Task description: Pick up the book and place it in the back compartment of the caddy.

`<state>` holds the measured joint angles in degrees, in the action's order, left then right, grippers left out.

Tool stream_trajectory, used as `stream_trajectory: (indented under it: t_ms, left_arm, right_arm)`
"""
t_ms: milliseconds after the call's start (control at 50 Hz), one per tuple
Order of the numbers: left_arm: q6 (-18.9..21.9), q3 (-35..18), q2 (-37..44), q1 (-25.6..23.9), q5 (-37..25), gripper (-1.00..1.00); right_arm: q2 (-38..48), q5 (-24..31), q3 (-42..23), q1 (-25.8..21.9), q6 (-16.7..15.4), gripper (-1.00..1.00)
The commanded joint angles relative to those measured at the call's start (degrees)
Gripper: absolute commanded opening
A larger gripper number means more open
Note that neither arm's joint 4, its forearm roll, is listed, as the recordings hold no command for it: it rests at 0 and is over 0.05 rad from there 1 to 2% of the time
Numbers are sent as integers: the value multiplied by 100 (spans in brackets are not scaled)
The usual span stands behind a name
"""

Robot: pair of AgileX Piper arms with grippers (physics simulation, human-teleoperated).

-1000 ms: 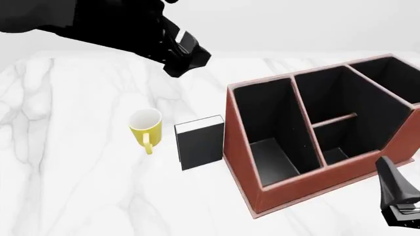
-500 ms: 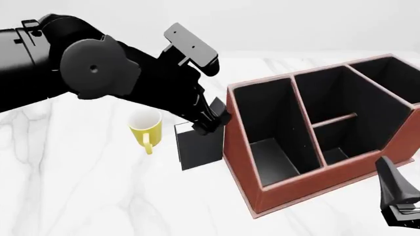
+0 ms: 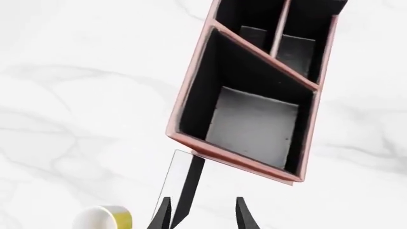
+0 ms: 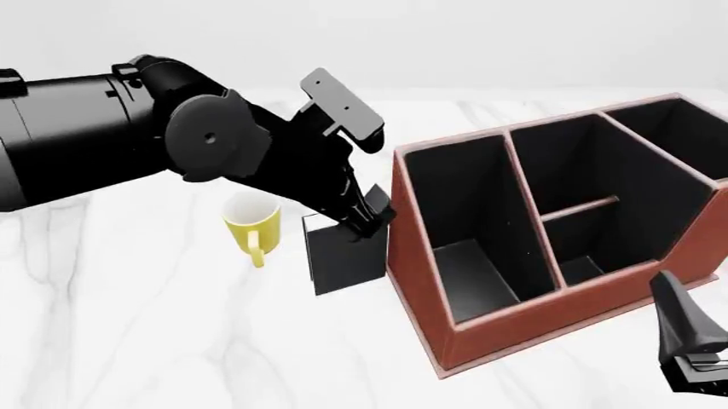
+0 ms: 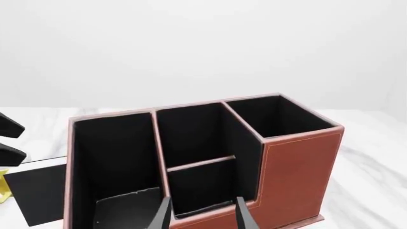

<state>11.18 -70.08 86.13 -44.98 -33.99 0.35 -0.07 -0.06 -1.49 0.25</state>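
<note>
right now i have the left gripper [image 4: 370, 217] spread open over the top edge of the book [image 4: 348, 254], one finger on each side, not closed on it. the book stands upright on the table [image 4: 136, 324] between the yellow mug [image 4: 252, 223] and the caddy [image 4: 500, 332], just beside the caddy's wall. the right gripper [image 5: 202, 214] sits open, low by the caddy's near corner.

The left gripper [image 4: 366, 215] reaches forward and down, fingers spread apart; the right gripper [image 4: 690, 362] hangs low, fingers parted.
</note>
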Motion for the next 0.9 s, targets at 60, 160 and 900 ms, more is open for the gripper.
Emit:
stream_trajectory:
  t_ms: [60, 160, 900]
  left_arm:
    - [186, -45, 170, 91, 171, 100]
    - [223, 16, 368, 130, 409, 100]
    - [223, 323, 633, 324, 864, 100]
  right_arm:
    - [-9, 10, -1, -6, 3, 100]
    - [-8, 12, -1, -14, 2, 100]
    - [-8, 33, 0, -33, -43, 100]
